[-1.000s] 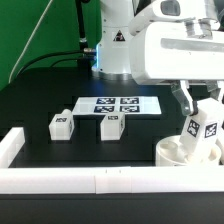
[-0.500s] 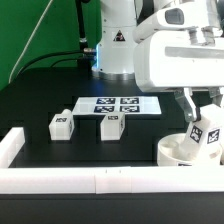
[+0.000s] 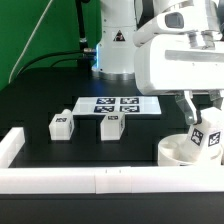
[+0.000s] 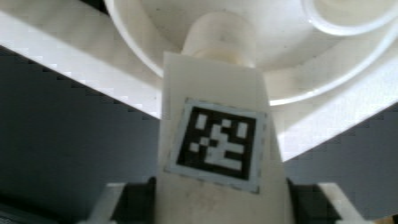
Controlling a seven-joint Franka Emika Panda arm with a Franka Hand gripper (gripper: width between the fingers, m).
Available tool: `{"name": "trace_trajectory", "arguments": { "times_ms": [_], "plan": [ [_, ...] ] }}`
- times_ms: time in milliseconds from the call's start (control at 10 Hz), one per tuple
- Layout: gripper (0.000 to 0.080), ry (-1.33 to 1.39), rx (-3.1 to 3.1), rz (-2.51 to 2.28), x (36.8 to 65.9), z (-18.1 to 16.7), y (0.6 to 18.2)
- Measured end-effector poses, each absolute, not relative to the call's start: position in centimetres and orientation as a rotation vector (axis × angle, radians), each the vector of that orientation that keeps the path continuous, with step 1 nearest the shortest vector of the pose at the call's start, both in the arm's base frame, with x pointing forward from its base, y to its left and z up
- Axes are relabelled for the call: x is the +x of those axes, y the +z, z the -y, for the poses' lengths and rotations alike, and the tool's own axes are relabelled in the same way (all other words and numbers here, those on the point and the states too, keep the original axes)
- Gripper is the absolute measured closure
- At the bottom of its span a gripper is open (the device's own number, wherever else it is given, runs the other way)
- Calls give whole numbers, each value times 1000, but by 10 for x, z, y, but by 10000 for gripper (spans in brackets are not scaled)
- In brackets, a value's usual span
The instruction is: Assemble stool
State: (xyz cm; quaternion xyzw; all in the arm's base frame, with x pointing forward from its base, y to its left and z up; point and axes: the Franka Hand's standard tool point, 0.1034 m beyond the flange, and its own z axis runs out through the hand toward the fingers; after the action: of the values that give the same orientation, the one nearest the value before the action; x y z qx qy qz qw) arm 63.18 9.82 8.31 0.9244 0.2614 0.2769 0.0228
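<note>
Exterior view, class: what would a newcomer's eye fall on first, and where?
The fingers grip a tagged leg, tilted, with its lower end at the white seat, at the exterior view's right. Two more legs lie loose by the marker board, further to that view's left.

My gripper [image 3: 203,118] grips a tagged leg [image 3: 208,138] at the seat disc [image 3: 174,152]; a second leg [image 3: 62,125] and a third leg [image 3: 111,126] sit on the bench [image 3: 40,100].

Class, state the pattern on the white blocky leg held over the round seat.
The leg carries a black-and-white square tag; clearest in wrist view.
</note>
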Motion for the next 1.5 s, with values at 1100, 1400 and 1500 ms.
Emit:
{"name": "trace_trajectory", "arguments": {
  "times_ms": [1100,1400,1500],
  "plan": [
    [150,761,2917,-824,643,-99,110],
    [150,567,3017,-807,645,-99,127],
    [150,480,3047,-803,648,-103,129]
  ]
}}
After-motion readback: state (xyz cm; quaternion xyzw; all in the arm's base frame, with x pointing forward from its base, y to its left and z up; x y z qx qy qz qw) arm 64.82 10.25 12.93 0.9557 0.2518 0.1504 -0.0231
